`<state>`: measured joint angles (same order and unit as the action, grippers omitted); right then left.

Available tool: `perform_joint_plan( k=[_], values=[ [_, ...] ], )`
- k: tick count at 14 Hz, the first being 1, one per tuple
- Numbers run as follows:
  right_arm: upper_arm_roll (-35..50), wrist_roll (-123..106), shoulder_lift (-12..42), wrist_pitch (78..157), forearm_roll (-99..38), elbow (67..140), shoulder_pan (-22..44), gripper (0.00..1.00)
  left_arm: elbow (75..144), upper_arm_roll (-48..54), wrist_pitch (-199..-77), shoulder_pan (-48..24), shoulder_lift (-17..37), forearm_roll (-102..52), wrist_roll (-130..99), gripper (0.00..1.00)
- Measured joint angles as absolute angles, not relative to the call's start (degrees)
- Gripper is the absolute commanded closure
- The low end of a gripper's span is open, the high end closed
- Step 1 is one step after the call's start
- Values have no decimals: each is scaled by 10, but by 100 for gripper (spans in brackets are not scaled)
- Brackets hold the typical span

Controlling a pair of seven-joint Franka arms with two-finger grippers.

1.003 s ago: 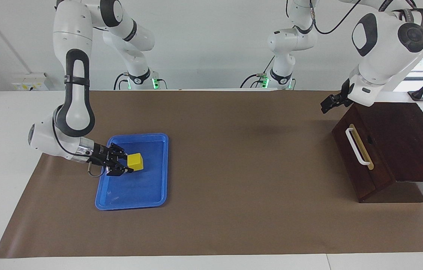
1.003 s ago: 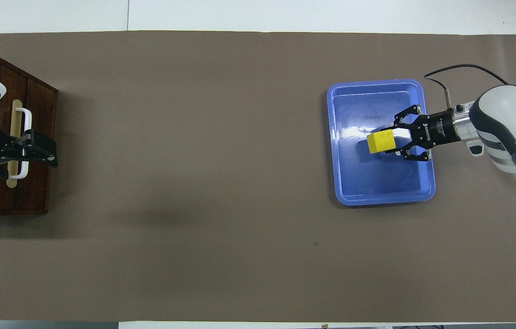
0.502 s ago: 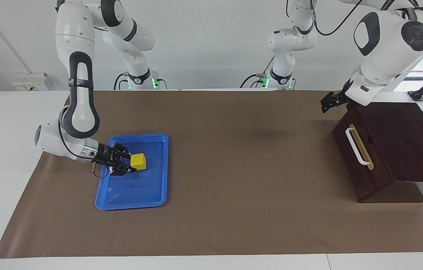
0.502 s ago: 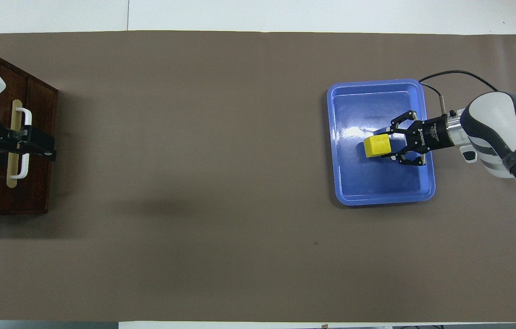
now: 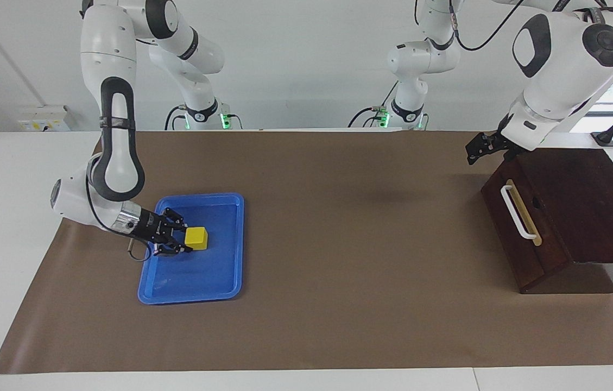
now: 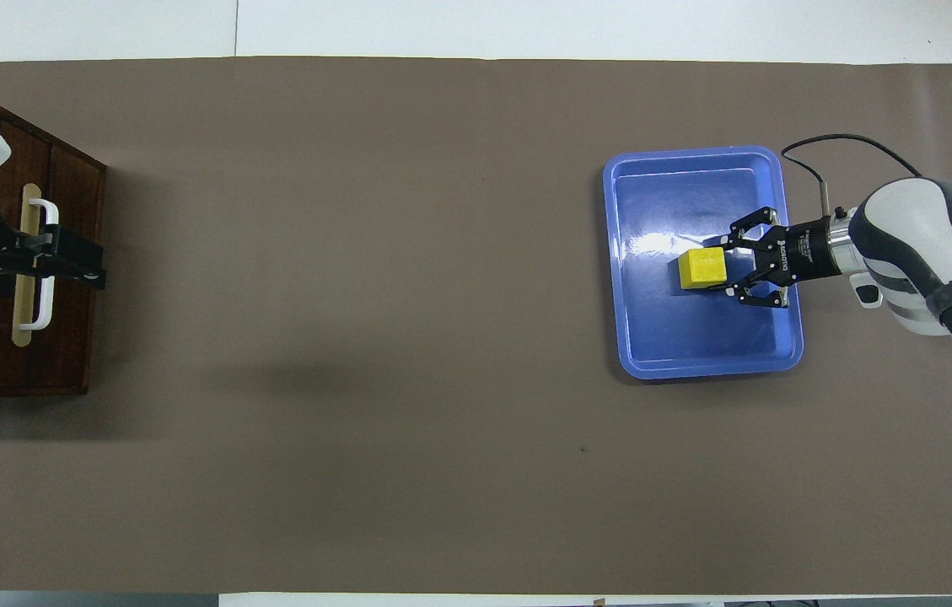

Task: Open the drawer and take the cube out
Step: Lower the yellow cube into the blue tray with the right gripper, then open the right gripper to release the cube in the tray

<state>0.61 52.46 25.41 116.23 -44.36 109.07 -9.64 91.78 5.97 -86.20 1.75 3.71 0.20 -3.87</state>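
At the right arm's end of the counter (image 5: 339, 326) the right claw (image 5: 178, 239) lies low and nearly level inside the tray (image 5: 230, 271), its jaws closed on the cube (image 5: 196, 238) just at their tips; it is still pinched, and the cube appears to rest flat on the tray floor, so I judge it has been set down there and the claw only needs to let go and draw clear. From overhead the same reading holds: the claw (image 6: 745, 271) is closed on the cube (image 6: 702, 267), which sits near the middle of the tray (image 6: 695, 367), toward the rim where the arm comes in. The middle of the counter carries nothing of the task. At the left arm's end stands the wooden box, with the drawer (image 5: 515, 228) flush in its front and its white handle (image 5: 518, 212) free, so it looks closed. The left claw (image 5: 481, 147) hangs in the air above the box's top corner, touching nothing, and whether its jaws are open I cannot tell; it seems to be waiting. With the cube out and the drawer shut, the task looks essentially finished.
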Motion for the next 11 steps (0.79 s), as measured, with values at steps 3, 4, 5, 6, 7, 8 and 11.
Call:
perform_joint_plan(
  k=[3, 4, 5, 6, 7, 8, 11],
  values=[
    [6, 527, 253, 1162, -444, 1093, -99, 0, 918, 60, -863, 18, 37, 2, -39, 0],
    [6, 527, 252, 1162, -444, 1093, -102, 0, 918, 60, -863, 17, 37, 2, -39, 0],
    [6, 527, 251, 1162, -444, 1092, -104, 0, 918, 60, -863, 17, 37, 2, -39, 0],
    [6, 527, 250, 1159, -444, 1091, -106, 0, 918, 60, -863, 17, 37, 2, -39, 0],
    [6, 531, 247, 1151, -444, 1087, -108, 0, 917, 60, -863, 13, 37, 2, -39, 0],
    [5, 544, 244, 1136, -444, 1078, -110, 0, 917, 60, -863, 8, 36, 2, -39, 0],
    [0, 580, 219, 1086, -437, 1041, -110, 0, 912, 60, -863, 0, 31, 2, -39, 0]
  ],
)
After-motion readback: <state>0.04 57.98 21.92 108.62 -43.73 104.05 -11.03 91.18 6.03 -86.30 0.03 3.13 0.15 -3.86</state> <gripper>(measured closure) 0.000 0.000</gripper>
